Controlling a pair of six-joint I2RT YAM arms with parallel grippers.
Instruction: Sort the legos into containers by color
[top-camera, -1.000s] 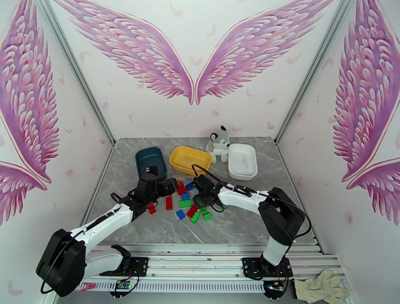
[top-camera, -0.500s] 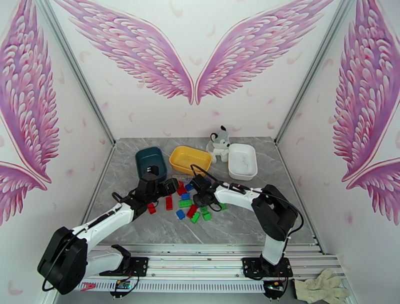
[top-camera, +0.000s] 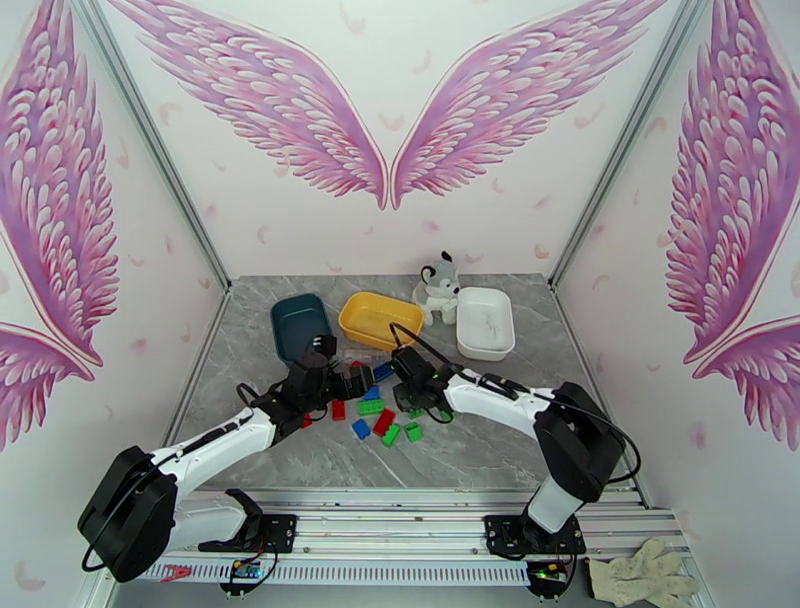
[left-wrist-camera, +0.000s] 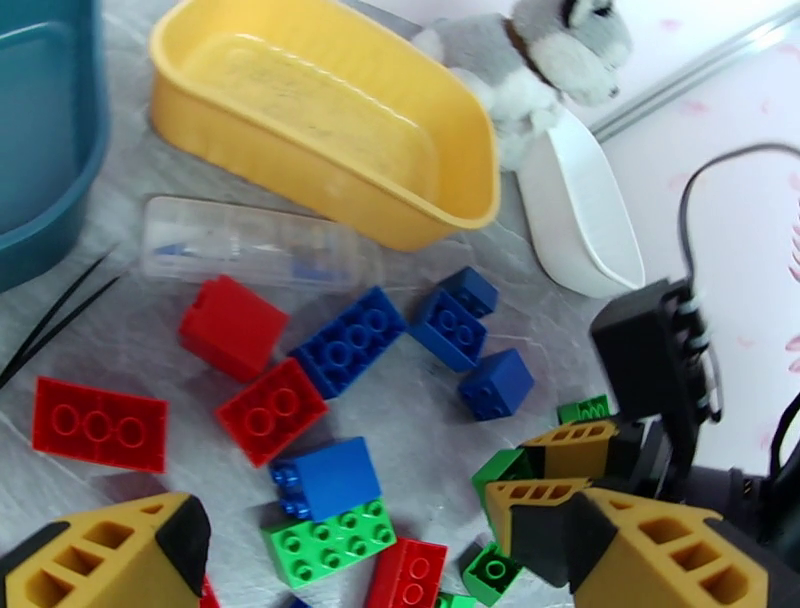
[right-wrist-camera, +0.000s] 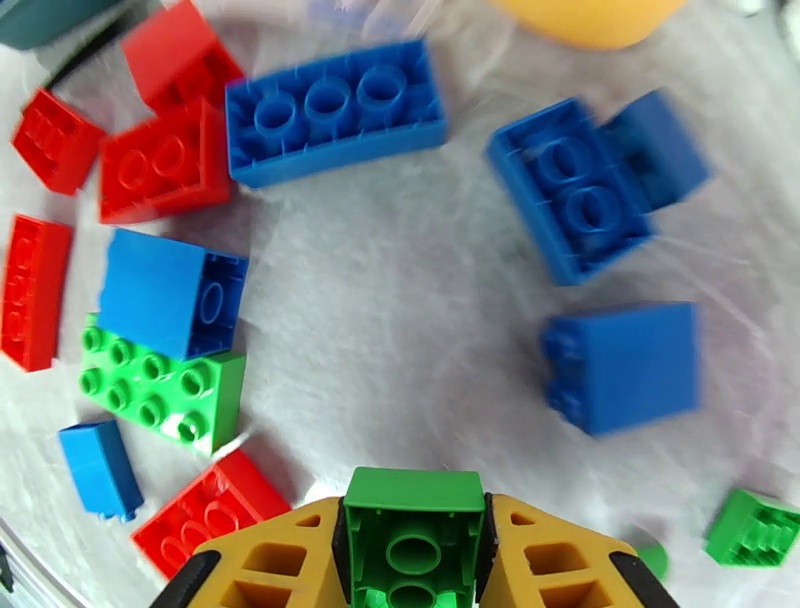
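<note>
Between right fingers (right-wrist-camera: 270, 555), green lego (right-wrist-camera: 415, 530), bare table (right-wrist-camera: 400, 280) ahead

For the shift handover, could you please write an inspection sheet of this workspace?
Surface: grey marbled tabletop.
Job's things: red, blue, green studded plastic bricks loose mid-table; dark teal plastic tub, yellow plastic tub, white plastic tub, no bricks seen inside.
Clutter: grey-white plush toy, clear flat plastic case, white fabric glove.
Tools: left tool open; right tool shut on small green brick.
Cables: black cable looped above right tool.
Surroundings: white walls, pink wing murals.
</note>
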